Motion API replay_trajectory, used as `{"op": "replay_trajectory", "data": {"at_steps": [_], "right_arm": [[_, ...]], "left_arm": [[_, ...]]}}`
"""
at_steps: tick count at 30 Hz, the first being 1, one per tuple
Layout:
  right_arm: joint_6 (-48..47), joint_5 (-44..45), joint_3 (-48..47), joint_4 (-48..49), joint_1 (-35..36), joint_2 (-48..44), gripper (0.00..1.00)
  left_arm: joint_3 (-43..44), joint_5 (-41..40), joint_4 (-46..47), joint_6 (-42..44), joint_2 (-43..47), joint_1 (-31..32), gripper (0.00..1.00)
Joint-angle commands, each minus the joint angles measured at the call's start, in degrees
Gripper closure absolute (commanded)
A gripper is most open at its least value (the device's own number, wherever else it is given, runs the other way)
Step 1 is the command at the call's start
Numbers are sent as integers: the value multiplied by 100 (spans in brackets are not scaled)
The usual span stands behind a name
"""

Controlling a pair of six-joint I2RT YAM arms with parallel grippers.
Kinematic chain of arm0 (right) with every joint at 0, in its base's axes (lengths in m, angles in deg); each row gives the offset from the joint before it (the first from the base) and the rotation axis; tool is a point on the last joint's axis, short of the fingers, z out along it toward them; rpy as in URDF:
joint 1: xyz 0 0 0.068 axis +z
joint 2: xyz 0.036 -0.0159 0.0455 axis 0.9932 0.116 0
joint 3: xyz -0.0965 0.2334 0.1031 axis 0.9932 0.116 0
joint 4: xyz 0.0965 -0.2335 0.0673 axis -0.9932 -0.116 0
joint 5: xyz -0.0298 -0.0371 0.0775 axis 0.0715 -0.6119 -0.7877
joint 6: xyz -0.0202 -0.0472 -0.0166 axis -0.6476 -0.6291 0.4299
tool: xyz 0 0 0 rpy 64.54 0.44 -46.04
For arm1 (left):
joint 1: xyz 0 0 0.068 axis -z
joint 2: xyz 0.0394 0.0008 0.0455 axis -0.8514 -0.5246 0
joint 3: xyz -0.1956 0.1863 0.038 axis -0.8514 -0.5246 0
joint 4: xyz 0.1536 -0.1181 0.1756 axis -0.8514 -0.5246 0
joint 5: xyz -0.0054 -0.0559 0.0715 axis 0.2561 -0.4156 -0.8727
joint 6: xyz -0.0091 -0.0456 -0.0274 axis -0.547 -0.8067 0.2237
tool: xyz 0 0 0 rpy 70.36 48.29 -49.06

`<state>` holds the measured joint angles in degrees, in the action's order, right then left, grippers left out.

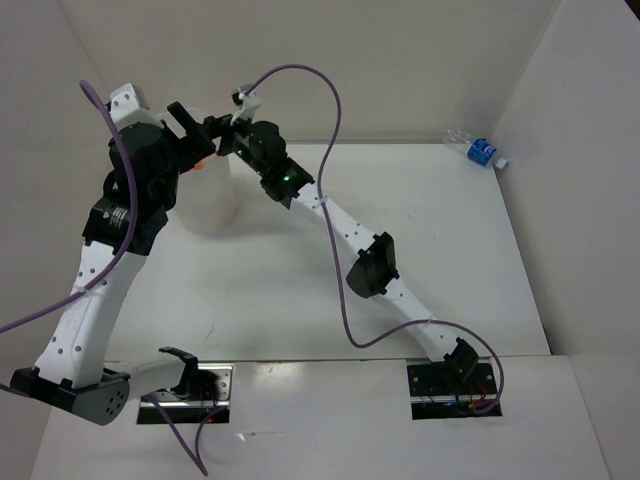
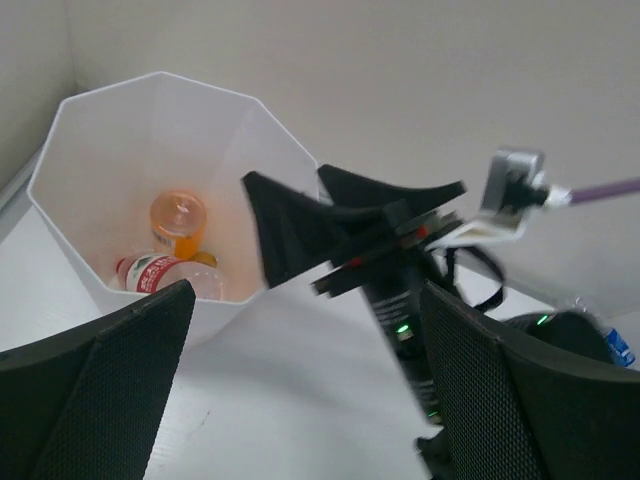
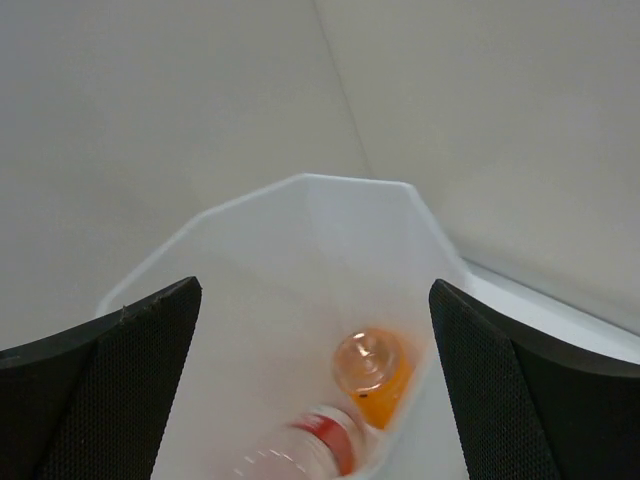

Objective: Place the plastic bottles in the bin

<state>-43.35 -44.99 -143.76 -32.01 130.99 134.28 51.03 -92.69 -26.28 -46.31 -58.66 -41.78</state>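
"Black mesh fingers (image 2: pixel 110 390) fill the bottom corners of the left wrist view, spread wide with nothing between them. So the left gripper (image 2: pixel 308 320) is released?"

"Yes, and the right gripper (image 3: pixel 315 300) too. Its jaws stand far apart over the bin (image 3: pixel 300 215), empty."

"How far along is the job?"

"Two of three, I judge. An orange bottle (image 2: pixel 179 214) and a bottle with a red-and-white label (image 2: pixel 160 272) sit at the bottom of the bin, in the upper left of the left wrist view. The clear bottle with the blue label (image 1: pixel 478 149) is not in yet — it lies on the table (image 1: pixel 450 220) in the upper right of the top view, well apart from both arms."

"Which way does it point?"

"It is on its side, long axis running from upper left to lower right of the frame, white cap at the lower-right end, near the wall (image 1: pixel 580 150). Inside the bin, the orange one turns its base towards the camera, so its cap end points away. The labelled one lies flat — which end bears its cap I cannot tell."
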Motion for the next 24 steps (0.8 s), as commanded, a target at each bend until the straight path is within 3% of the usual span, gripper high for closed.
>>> {"op": "replay_trajectory", "data": {"at_steps": [1,7,13,18,19,22,24], "right_arm": [[23,-119,-678,-1568,-783,-978,0],[-459,-750,-452,-3502,-2443,-1839,0],[-1145,-655,937,-4085,-4368,-2245,0],[-996,-769,484,-4252,-5739,-1210,0],[-1170,-831,-180,-4470,-5837,-955,0],[-2083,-751,-993,-4700,-6048,-111,0],[-2558,-577,-804,-4623,-6110,40,0]], "left_arm": [[156,385,123,249,-126,-32,0],[156,1175,333,364,-539,-85,0],[138,2072,659,547,-1136,-85,0],[367,2265,711,662,-1875,-85,0],[463,2266,712,750,-2015,-24,0],[517,2319,651,917,-2165,38,0],[517,2319,650,987,-2166,38,0]]}}
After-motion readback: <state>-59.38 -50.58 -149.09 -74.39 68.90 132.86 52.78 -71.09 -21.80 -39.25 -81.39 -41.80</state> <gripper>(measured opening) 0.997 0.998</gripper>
